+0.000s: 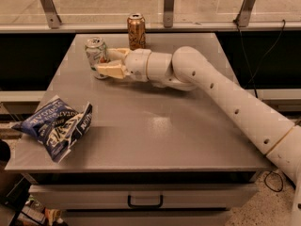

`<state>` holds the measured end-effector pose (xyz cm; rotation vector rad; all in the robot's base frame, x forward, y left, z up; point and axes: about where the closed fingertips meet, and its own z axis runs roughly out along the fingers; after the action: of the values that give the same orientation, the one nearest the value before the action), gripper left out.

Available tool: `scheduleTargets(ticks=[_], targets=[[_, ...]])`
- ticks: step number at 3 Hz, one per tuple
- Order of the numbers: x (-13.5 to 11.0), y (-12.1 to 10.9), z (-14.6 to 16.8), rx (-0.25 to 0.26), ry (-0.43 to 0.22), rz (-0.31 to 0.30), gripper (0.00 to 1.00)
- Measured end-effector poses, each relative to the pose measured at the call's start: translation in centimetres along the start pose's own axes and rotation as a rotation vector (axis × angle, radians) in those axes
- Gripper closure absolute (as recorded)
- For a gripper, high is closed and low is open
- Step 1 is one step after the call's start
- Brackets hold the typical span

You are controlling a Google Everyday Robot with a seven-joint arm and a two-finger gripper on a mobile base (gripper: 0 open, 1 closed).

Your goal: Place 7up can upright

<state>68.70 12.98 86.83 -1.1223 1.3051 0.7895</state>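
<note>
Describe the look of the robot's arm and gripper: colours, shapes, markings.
The arm is white, built of thick rounded tubular segments with thin dark seams at joints and small dark dots along its length; no cables on it show. The gripper, far left on the table, by the 7up can, is yellowish-tan.

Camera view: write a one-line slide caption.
Gripper holds upright 7up can on grey table, brown can behind, chip bag left.

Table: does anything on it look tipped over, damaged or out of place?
Only the blue chip bag: it lies crumpled at the front left, a corner past the edge of the table. The 7up can stands upright at the back left with the gripper at it, and the brown-gold can stands upright behind.
</note>
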Motion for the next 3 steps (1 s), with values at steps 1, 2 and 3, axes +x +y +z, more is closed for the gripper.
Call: scheduleTargets(ticks=[1,2,3], targets=[[0.05,0.0,-0.08,0.002,-0.004,0.003,1.0],[0.04,0.0,-0.07,0.002,-0.004,0.003,0.82],[-0.02,0.18,0.16,-0.002,-0.005,0.003,0.59]])
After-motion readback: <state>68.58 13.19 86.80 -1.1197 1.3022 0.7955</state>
